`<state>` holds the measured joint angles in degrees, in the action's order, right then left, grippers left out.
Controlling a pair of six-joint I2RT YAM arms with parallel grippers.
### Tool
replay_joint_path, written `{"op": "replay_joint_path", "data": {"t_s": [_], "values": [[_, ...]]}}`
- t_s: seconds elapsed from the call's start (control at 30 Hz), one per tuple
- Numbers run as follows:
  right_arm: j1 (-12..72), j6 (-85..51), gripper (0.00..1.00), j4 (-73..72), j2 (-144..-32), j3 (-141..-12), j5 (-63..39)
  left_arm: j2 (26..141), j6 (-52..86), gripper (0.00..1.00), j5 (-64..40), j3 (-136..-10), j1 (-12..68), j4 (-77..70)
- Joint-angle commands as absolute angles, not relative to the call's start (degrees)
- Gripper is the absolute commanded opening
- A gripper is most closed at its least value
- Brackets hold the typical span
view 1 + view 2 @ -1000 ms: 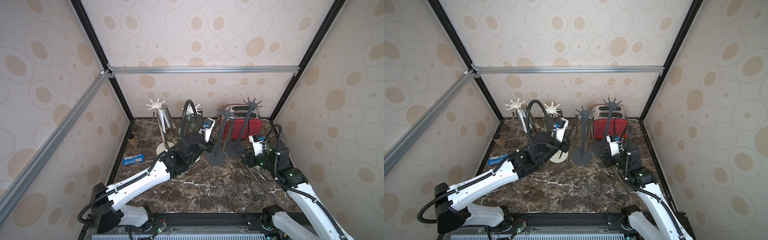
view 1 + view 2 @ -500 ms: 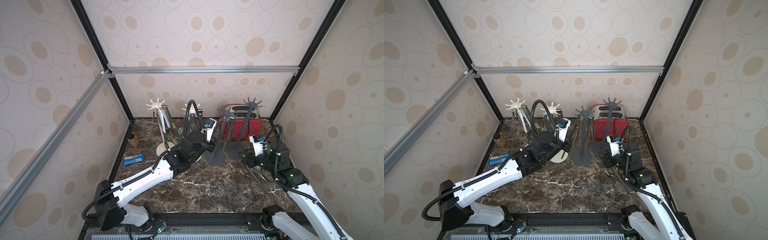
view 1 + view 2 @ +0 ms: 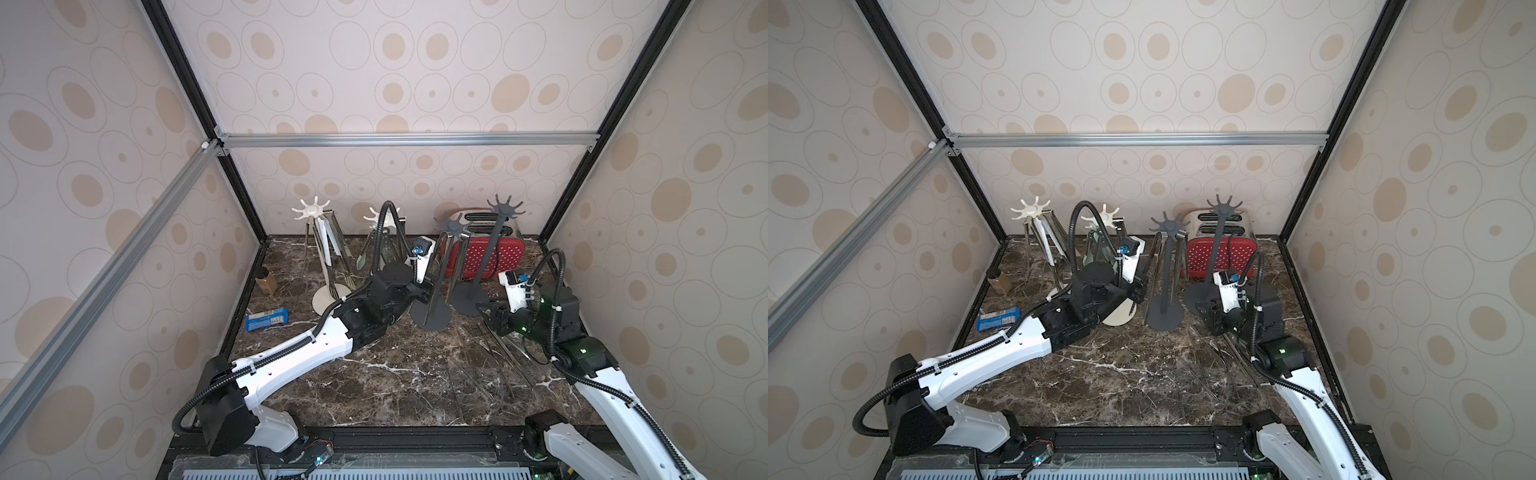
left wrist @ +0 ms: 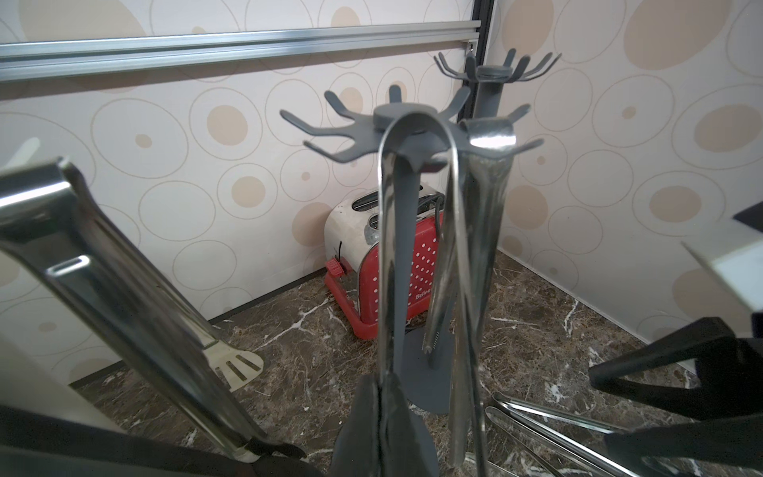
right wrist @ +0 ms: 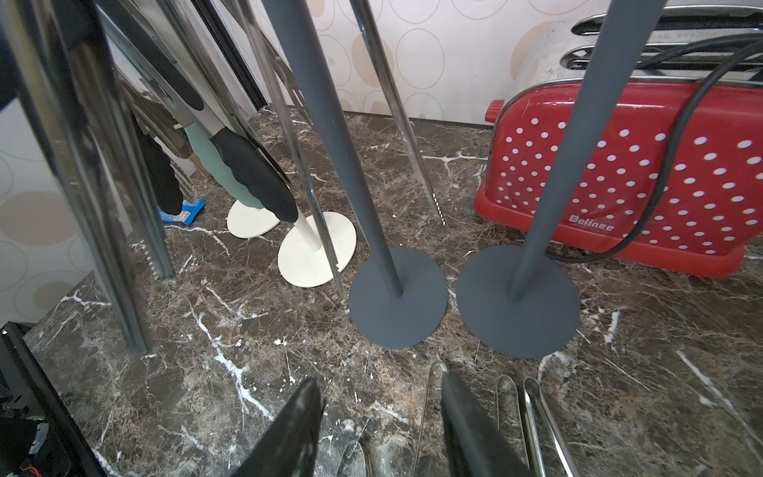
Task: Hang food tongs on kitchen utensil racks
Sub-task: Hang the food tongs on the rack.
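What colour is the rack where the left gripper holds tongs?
Dark grey rack, crown and pole alike; clearest in the left wrist view.

Both top views hang high, on the side opposite the red toaster (image 3: 478, 259) (image 3: 1237, 253), and look down and across at it from well away. They share almost the whole scene.

Your left wrist camera sits low and looks level toward the toaster (image 4: 347, 231), past the near dark grey rack (image 4: 351, 132) and the far dark grey rack (image 4: 491, 74). The steel tongs (image 4: 382, 247) hang just before its lens.

Your right wrist camera sits low, close in front of the toaster (image 5: 619, 177), tilted down at both racks' bases (image 5: 398, 305) (image 5: 518, 305). The two wrist views share the toaster and both dark racks.
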<state>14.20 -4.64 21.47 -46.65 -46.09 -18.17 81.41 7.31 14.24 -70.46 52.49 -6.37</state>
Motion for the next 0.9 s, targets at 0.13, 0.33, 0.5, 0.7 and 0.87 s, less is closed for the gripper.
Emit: {"op": "replay_joint_path", "data": {"t_s": [0.13, 0.33, 0.5, 0.7, 0.87], "values": [[14.4, -3.6, 0.50, 21.6, -45.7, -47.2, -18.0, 82.7, 8.3, 0.00, 14.0, -69.1, 52.0, -8.3], [14.4, -3.6, 0.50, 21.5, -45.8, -47.1, -17.9, 83.3, 8.2, 0.00, 14.0, -68.6, 52.0, -8.4], [14.4, -3.6, 0.50, 21.4, -45.9, -46.9, -17.8, 84.2, 7.7, 0.00, 13.7, -69.0, 52.1, -8.3], [14.4, -3.4, 0.50, 21.4, -46.0, -47.0, -17.7, 85.4, 7.6, 0.01, 13.5, -69.8, 52.0, -8.4], [14.4, -3.3, 0.50, 21.4, -46.1, -47.0, -17.5, 86.0, 7.5, 0.03, 13.4, -70.2, 52.0, -8.3]]}}
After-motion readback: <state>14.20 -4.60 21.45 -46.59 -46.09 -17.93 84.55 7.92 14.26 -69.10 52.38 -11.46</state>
